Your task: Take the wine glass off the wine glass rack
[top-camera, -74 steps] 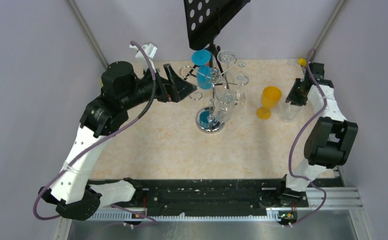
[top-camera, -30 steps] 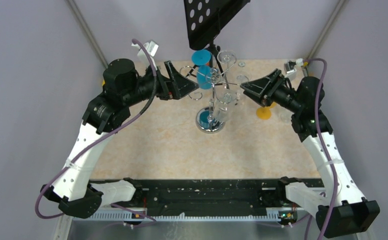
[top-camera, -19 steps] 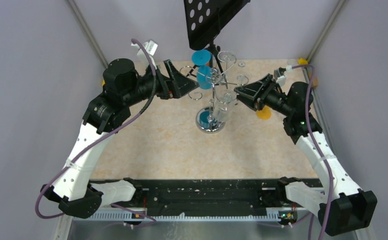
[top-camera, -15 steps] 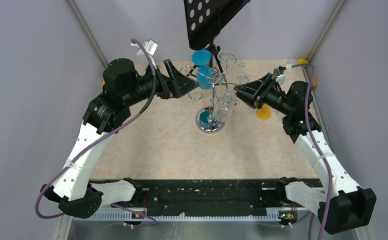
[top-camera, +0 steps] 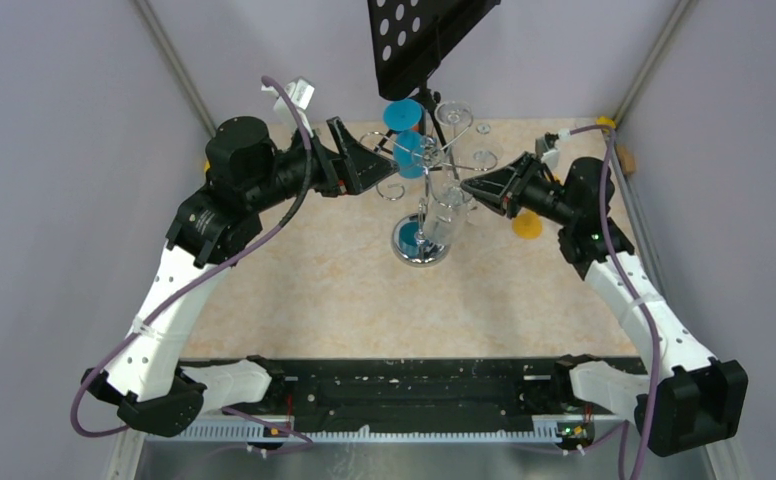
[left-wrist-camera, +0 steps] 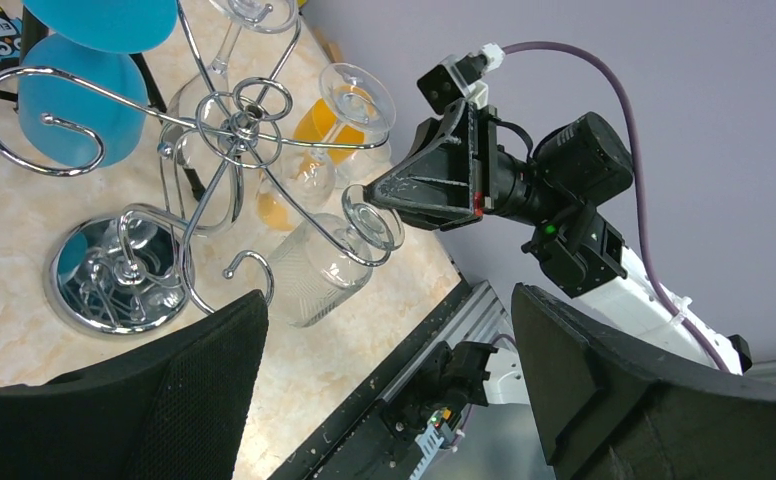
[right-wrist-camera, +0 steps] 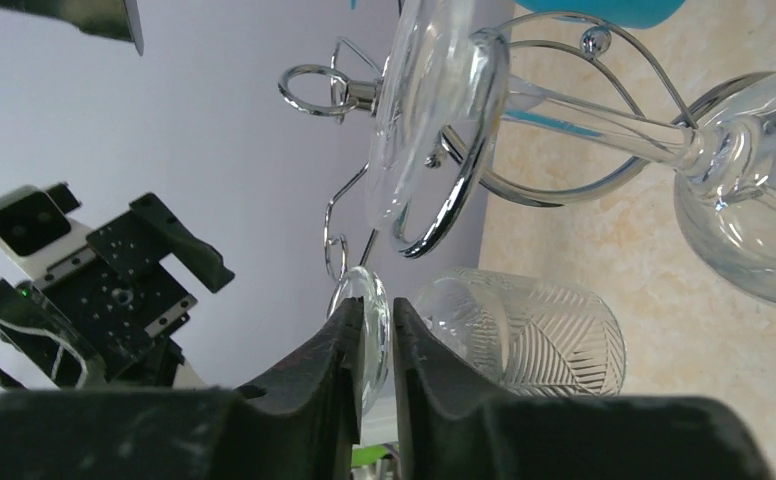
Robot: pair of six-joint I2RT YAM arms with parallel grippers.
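Observation:
The chrome wine glass rack (top-camera: 426, 165) stands at mid-table on its round mirrored base (top-camera: 420, 244); it also shows in the left wrist view (left-wrist-camera: 234, 120). A clear patterned wine glass (top-camera: 447, 215) hangs upside down from a right-hand curl. Its bowl (right-wrist-camera: 524, 340) and foot disc (right-wrist-camera: 376, 300) show in the right wrist view. My right gripper (top-camera: 464, 187) is shut on that foot disc, its tips (right-wrist-camera: 372, 310) pinching the rim. My left gripper (top-camera: 382, 170) is wide open and empty just left of the rack (left-wrist-camera: 389, 300).
One blue glass (top-camera: 404, 135) and other clear glasses (right-wrist-camera: 754, 220) also hang on the rack. An orange goblet (top-camera: 527, 225) stands behind my right arm. A black perforated plate on a tripod (top-camera: 424, 35) overhangs the back of the table.
My right arm has swung in from the far right edge to the rack, and its jaws now pinch the patterned glass's foot. The left arm has stayed put.

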